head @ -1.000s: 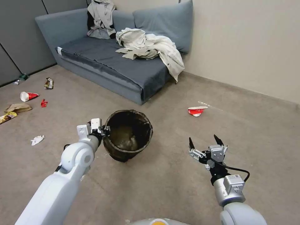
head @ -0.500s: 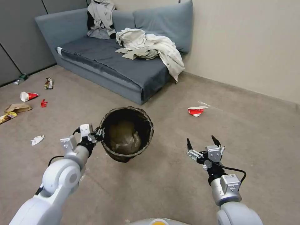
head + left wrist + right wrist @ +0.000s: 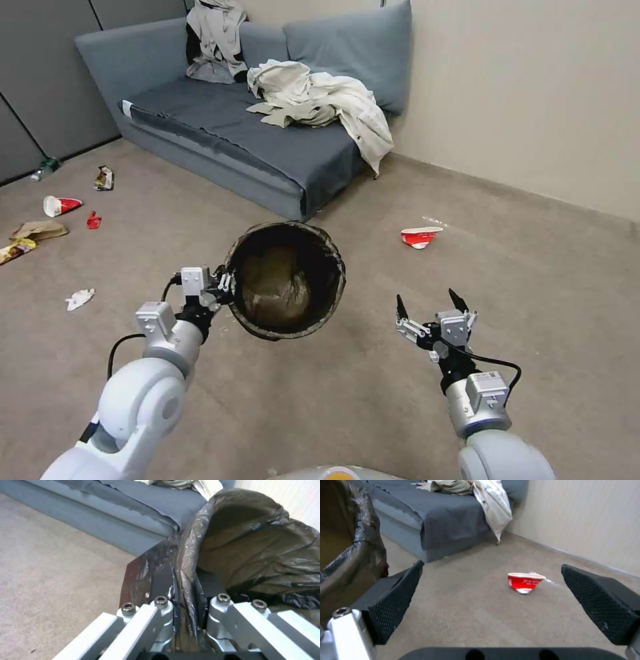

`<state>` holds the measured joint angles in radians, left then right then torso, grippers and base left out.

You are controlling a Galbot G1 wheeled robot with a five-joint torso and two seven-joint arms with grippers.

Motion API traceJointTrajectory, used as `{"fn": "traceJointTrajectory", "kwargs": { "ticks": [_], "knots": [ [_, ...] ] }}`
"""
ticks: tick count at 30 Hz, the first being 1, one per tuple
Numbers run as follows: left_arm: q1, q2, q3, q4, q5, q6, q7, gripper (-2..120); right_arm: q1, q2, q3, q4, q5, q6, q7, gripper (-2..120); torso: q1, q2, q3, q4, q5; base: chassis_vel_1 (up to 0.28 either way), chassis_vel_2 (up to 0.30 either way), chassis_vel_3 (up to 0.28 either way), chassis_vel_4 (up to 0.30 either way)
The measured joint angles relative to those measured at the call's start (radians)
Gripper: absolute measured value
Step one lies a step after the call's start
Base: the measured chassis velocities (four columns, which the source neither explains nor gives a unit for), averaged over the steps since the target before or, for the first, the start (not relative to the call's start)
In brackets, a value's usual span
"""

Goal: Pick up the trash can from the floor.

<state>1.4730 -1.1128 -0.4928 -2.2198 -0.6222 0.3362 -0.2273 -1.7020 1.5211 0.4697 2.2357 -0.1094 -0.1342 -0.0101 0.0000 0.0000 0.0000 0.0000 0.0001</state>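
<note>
Left gripper [image 3: 223, 288] is pinched onto the near-left rim of the small round plastic trash can with a dark brownish-black bag folded over its rim [image 3: 288, 280]; the left wrist view shows one finger [image 3: 161, 580] outside the bagged wall and the other inside. From that grip the can hangs out to the robot's right and forward, its mouth tipped toward the head camera, apparently clear of the flat grey-beige carpet floor [image 3: 347, 393]. Its load sits off to one side of the pinch, so any further lift probably depends on that rim hold. Right gripper [image 3: 430, 305] hovers spread and empty, well apart to the can's right, above the carpet.
</note>
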Motion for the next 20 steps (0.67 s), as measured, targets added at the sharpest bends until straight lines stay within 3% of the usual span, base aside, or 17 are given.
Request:
{"fn": "traceJointTrajectory", "kwargs": {
  "ticks": [20],
  "knots": [
    [0.005, -0.004, -0.003, -0.008, 0.001, 0.001, -0.005, 7, -0.007, -0.008, 0.007, 0.023, 0.004, 0.001, 0.003, 100, 0.0, 0.0, 0.0, 0.0, -0.0002, 0.0, 0.0, 0.0, 0.0]
  ]
}}
